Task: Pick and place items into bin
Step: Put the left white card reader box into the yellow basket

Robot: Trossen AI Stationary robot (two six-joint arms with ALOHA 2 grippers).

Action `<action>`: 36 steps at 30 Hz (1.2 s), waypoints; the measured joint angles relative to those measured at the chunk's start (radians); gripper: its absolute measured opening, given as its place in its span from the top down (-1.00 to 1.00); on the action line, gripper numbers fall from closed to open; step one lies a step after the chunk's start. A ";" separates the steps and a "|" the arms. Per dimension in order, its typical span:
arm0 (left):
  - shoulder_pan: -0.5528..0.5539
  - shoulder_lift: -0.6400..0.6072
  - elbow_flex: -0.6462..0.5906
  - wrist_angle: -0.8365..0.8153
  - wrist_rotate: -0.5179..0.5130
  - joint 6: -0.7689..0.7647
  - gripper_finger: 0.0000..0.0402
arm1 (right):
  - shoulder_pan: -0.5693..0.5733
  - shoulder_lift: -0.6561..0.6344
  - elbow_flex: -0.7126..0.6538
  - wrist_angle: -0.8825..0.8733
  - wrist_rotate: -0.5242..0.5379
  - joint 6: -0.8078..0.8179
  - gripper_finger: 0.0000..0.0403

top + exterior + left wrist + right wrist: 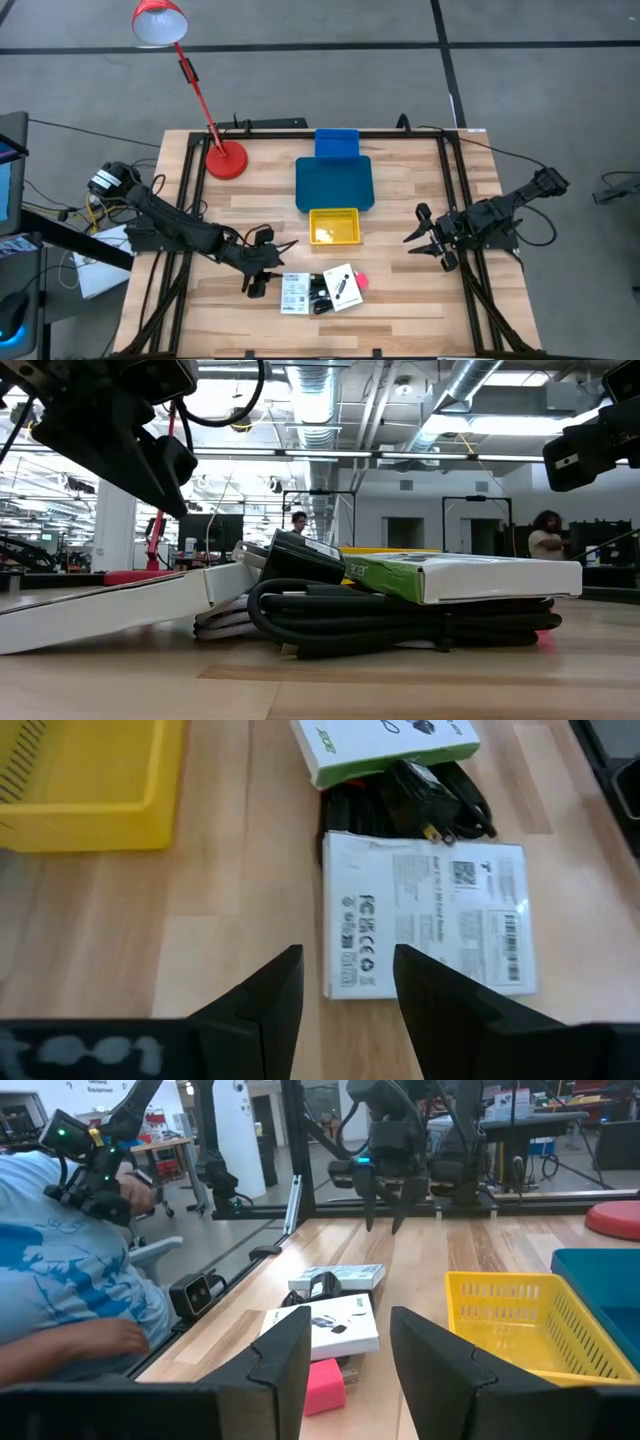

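The items lie in a small heap near the table's near edge. A flat white printed box (295, 293) (430, 915) leans with one edge on the black cable (400, 615) (410, 795). A white box with a green side (343, 287) (460, 575) lies on top of the cable coil. A pink-red piece (362, 281) (322, 1385) sits beside it. My left gripper (265, 265) (345, 985) is open, just left of the printed box and above the table. My right gripper (425, 240) (350, 1350) is open, off to the right of the heap. I see no green-and-black stick or thin wire.
The yellow mesh bin (335, 227) (90, 790) (520, 1325) stands just beyond the heap, and a blue tray (335, 180) sits behind it. A red desk lamp (225, 160) is at the far left. A person in a blue shirt (60, 1300) sits beyond the table's near edge.
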 joint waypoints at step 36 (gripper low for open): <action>0.132 0.000 0.000 -0.052 0.274 0.119 0.26 | 0.000 0.000 0.000 0.000 0.000 0.000 0.33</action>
